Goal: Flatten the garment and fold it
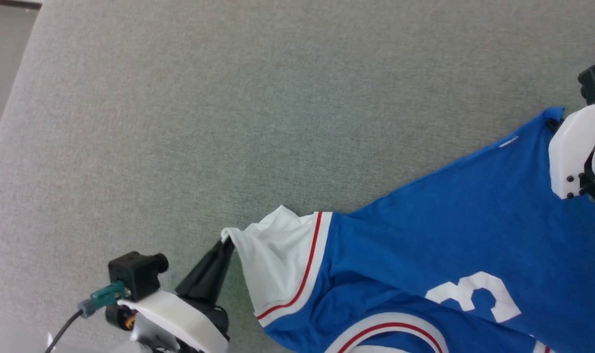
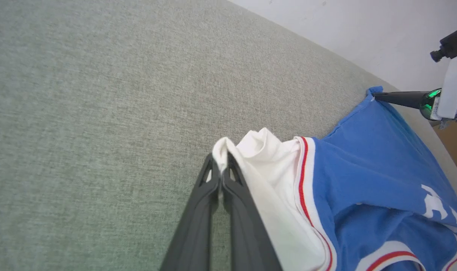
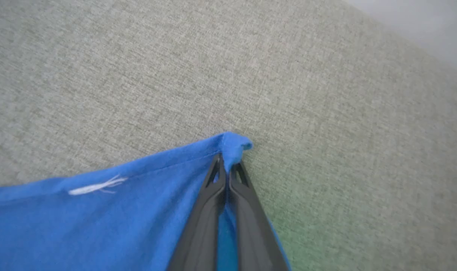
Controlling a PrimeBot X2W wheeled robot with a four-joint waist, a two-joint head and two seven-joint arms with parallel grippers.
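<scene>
Where the garment (image 1: 425, 235) lies across the lower right of the head view, its blue body rests on a grey-green woven surface (image 1: 277, 98) and runs off the bottom and right edges of that view. A white numeral (image 1: 478, 294) is printed on the blue panel. One white sleeve (image 1: 277, 255), bordered by a thin red stripe (image 1: 309, 264), points toward the robot's left and is creased and bunched at its outer tip.

The left gripper (image 2: 220, 165) has its two dark fingers pressed together on that sleeve tip, with white fabric pinched between the fingertips. The sleeve cloth drapes down the right side of the fingers in the left wrist view.

The right gripper (image 3: 226, 160) has its fingers pressed together on a blue corner of the garment, which folds over just past the fingertips. A short white thread mark (image 3: 96, 186) lies on the blue fabric near the adjoining edge. The garment edge between the two pinched points sags and is uneven at the white sleeve.

A black camera block (image 1: 135, 274) with a green connector (image 1: 108, 294) sits on the left wrist. A pale wall (image 2: 364, 30) stands beyond the far edge of the surface.
</scene>
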